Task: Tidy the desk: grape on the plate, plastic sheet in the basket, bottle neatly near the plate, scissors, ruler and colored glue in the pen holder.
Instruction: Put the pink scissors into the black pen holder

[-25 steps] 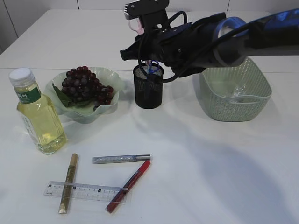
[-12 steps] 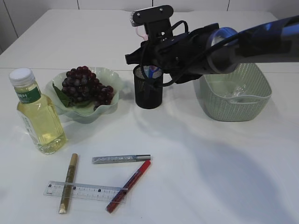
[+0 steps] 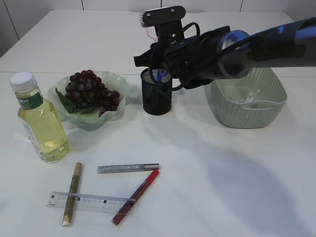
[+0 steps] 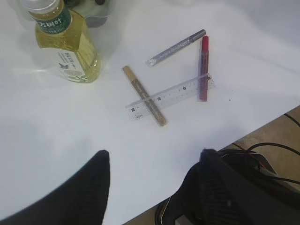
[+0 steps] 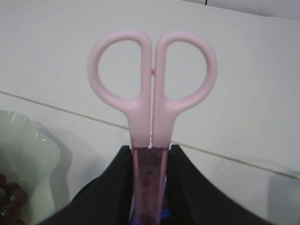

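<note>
My right gripper (image 5: 150, 152) is shut on the blades of pink scissors (image 5: 152, 89), handles up, over the black mesh pen holder (image 3: 156, 101). The purple grape bunch (image 3: 90, 90) lies on the green wavy plate (image 3: 117, 85). Left of it stands the bottle (image 3: 42, 123) of yellow liquid. The clear ruler (image 3: 89, 202) lies at the front, over a gold glue stick (image 3: 72, 193) and the end of a red one (image 3: 137, 195); a silver one (image 3: 127, 168) lies above them. A crumpled plastic sheet (image 3: 252, 95) is in the green basket (image 3: 247, 116). My left gripper (image 4: 154, 152) hangs open over bare table.
My right arm (image 3: 232, 47) stretches from the right across the basket's top to the pen holder. The left wrist view shows the table's front edge (image 4: 262, 129) with cables on the floor below it. White table lies between the glue sticks and the basket.
My right arm has shifted a little right and lower with the scissors, settling over the pen holder. Everything on the table lies as before.
</note>
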